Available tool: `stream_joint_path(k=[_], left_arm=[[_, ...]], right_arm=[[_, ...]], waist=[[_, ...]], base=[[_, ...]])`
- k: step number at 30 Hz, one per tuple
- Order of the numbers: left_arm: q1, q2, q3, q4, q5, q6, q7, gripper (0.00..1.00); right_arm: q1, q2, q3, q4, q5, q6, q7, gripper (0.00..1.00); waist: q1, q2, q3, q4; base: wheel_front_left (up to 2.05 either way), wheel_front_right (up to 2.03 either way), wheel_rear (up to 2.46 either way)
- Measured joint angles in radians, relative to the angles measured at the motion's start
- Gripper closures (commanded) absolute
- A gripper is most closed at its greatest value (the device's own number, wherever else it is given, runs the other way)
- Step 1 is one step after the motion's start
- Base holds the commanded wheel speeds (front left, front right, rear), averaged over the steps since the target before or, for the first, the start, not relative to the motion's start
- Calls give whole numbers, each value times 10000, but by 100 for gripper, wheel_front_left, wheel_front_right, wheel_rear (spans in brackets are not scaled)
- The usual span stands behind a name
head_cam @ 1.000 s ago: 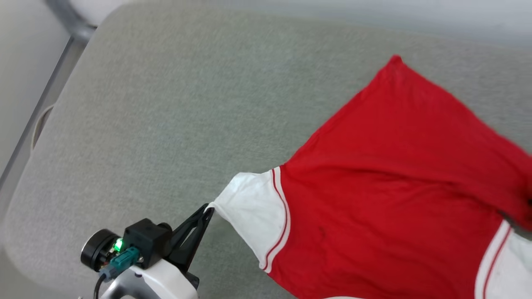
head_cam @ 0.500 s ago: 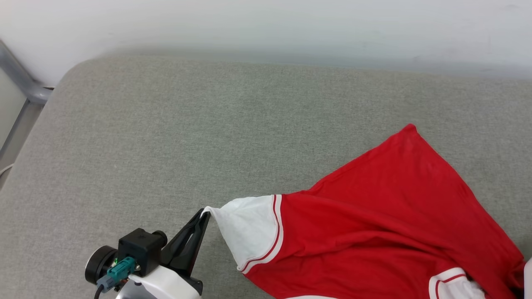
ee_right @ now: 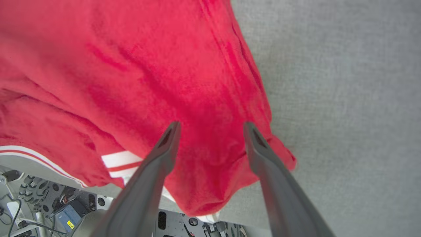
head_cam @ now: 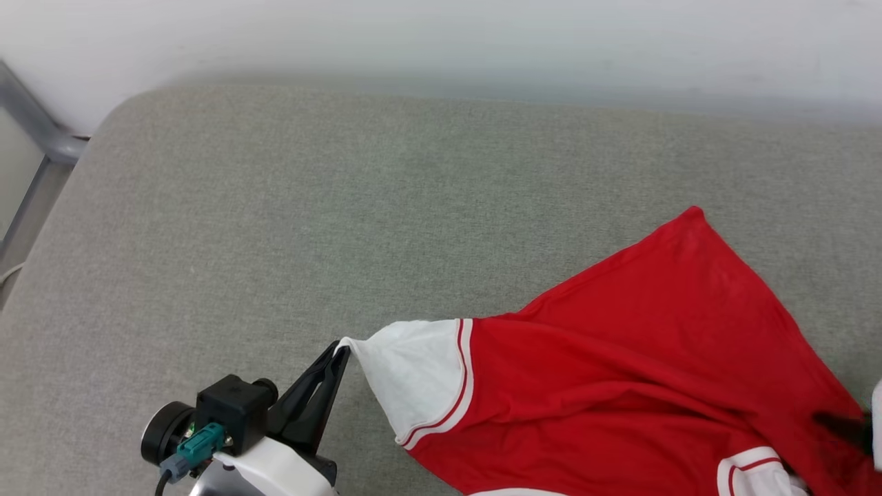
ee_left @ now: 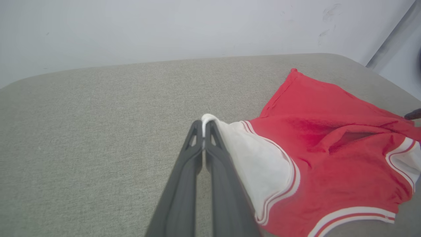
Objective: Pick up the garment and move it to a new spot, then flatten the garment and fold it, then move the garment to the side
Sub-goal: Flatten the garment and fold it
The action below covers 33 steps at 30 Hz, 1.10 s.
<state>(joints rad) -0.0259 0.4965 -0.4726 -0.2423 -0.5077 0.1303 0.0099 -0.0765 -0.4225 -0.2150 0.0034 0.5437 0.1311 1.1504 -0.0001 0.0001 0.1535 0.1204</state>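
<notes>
The garment (head_cam: 620, 372) is a red shirt with white sleeves and red-striped trim, lying loosely spread on the grey cushion at the lower right of the head view. My left gripper (head_cam: 340, 349) is shut on the tip of the white sleeve (ee_left: 256, 164), and its fingers (ee_left: 204, 126) pinch the sleeve's edge. My right gripper (ee_right: 211, 126) stands open just above the red cloth (ee_right: 131, 65) near the garment's other end, with nothing pinched between its fingers. One of its dark fingers (head_cam: 842, 423) shows at the right edge of the head view.
The grey cushioned surface (head_cam: 275, 207) stretches wide and bare to the left and behind the garment. A white wall (head_cam: 441, 41) borders its far side and a metal frame (head_cam: 34, 138) its left. The robot's base (ee_right: 49, 204) shows below the cushion's near edge.
The head camera has tilted, bringing the wall into view. My left gripper keeps its hold on the sleeve. A dark finger now shows over the red cloth at the right edge.
</notes>
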Motion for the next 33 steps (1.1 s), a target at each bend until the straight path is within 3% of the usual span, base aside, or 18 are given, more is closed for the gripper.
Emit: stream_joint_path(k=[9,22,33], left_arm=[[-422,-46,-165,-213,159,-150,-23,100],[-1154,-483,-591,176,282,-514,-362,100],[-1684,-669,-750,311,366,-692,-571,100]], right_arm=[[-2234,-351,625,-963,-150,0,863,0],[-4635,-121,784,851,-1724,0,984,0],[-5455,-374,872,2031,-2518,0,713,0]], waist=[[1,0,722,449],[2,0,2065,1815],[2,0,2946,2638]], base=[[0,0,0],[0,0,0],[0,0,0]])
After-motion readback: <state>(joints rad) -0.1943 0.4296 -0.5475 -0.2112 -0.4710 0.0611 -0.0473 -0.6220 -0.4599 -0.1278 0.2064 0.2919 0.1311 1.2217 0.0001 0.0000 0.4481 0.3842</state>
